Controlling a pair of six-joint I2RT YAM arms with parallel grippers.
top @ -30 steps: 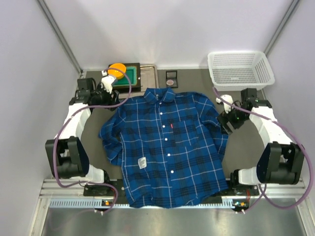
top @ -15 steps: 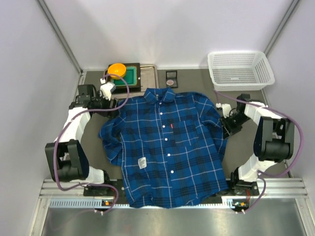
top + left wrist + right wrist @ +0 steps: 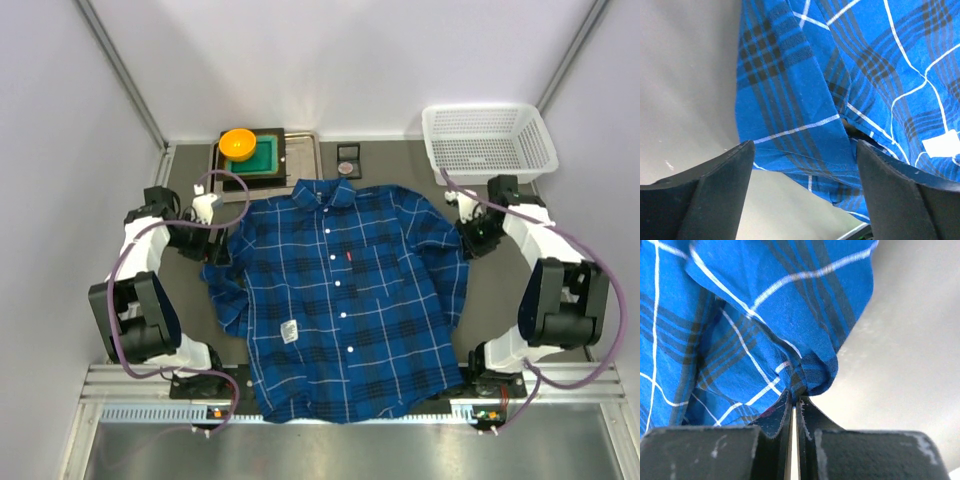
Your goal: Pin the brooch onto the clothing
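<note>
Top external view. A long-sleeved blue plaid button-up shirt (image 3: 340,290) lies spread front-up on the dark table (image 3: 395,165), collar toward the far edge. The small round pinkish-grey brooch (image 3: 346,168) sits beyond the collar in a small dark square holder (image 3: 350,152), apart from the shirt and from both arms. An orange round dish (image 3: 238,142) rests on a green tray at far left, and a white mesh basket (image 3: 490,145) stands at far right.

Change over the last second. The left gripper (image 3: 207,212) has moved from beside the shirt's left shoulder to lower down the left sleeve. The right gripper (image 3: 468,232) has shifted along the right sleeve, whose outer edge now lies slightly further out.

Left wrist view. The left gripper (image 3: 802,150) hangs over a folded sleeve edge with its jaws set wide apart, holding nothing.

Right wrist view. The right gripper (image 3: 794,400) has its fingers pressed together on a pinched fold of plaid cloth at the sleeve edge.

Reading. Both arms appear occupied with flattening the garment; the brooch is not yet picked up, so the pinning proper has not begun. The likely next step is for the left jaws to close on their sleeve and draw it outward.
</note>
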